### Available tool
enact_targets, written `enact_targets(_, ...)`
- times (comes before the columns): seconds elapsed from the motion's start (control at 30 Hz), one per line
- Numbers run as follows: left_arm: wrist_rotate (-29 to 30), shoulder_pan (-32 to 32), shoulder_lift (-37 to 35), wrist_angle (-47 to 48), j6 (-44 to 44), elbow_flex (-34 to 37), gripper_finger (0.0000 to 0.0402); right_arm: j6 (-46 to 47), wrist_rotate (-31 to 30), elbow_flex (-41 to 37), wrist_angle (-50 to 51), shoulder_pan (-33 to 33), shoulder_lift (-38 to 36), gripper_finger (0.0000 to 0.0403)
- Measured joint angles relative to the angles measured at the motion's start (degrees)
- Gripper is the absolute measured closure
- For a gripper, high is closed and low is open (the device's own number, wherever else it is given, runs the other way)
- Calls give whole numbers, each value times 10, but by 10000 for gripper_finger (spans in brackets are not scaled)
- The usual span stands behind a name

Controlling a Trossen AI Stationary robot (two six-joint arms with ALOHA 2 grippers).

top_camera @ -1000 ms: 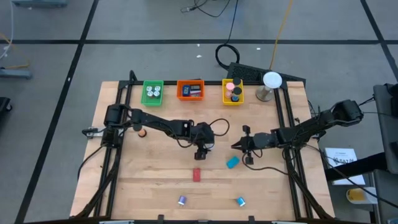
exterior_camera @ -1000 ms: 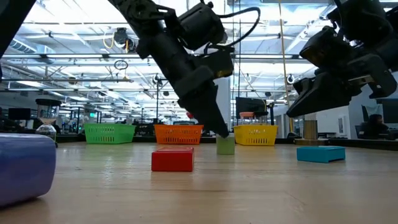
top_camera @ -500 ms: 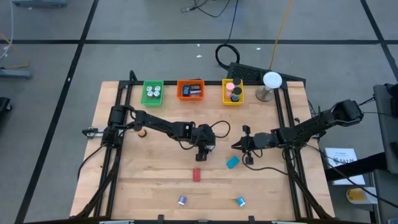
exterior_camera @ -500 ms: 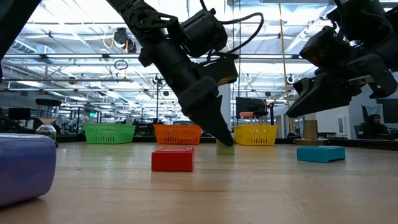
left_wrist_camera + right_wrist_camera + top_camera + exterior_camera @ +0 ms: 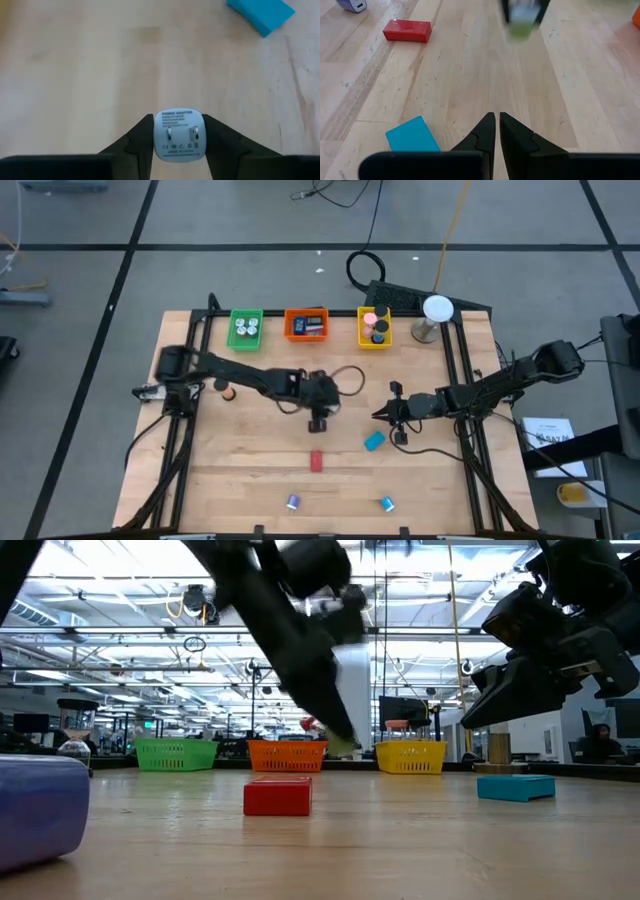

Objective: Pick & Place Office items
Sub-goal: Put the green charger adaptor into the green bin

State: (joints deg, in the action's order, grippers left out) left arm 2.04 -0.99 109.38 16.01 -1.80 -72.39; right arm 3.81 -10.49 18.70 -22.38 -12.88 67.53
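My left gripper is over the table's middle, shut on a small white power adapter whose label and two prongs face the wrist camera. In the low view the adapter is blurred and clear of the table. My right gripper waits shut to the right of it, above a blue block. A red block, a purple power adapter and a blue power adapter lie flat on the wood nearer the front edge. My left gripper pinches the adapter's two opposite side faces between its two fingers, one finger on each side. The fingers slant down from the table's left. The adapter is lifted clear of the table, its pronged face turned toward the wrist.
Green, orange and yellow trays with small items stand along the far edge. A white ball on a stand is at the far right. Black frame rails run along both sides, and bare wood lies between the blocks.
My left gripper has closed on the adapter where it stood on the table and then risen, lifting it clear of the wood. My right gripper has kept still.
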Motion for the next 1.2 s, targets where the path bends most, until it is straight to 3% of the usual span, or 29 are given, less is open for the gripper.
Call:
enact_targets(0.17,98,0,-130,118,71,45,263,0,0,0,-1,0,0,387)
enact_targets(0.37,186,25,-330,189,209,179,263,0,0,0,-4,0,0,387)
enact_targets(0.53,249,103,-478,218,305,274,263,-3,0,0,-30,0,0,387)
enact_targets(0.6,245,155,-512,217,309,295,263,-4,0,0,-39,0,0,387)
enact_targets(0.73,192,265,-525,202,275,317,263,-4,0,0,-42,0,0,387)
enact_targets(0.87,161,347,-483,168,236,318,263,-4,0,0,-43,0,0,387)
enact_targets(1.2,160,449,-375,133,225,319,263,-4,1,0,-40,0,0,387)
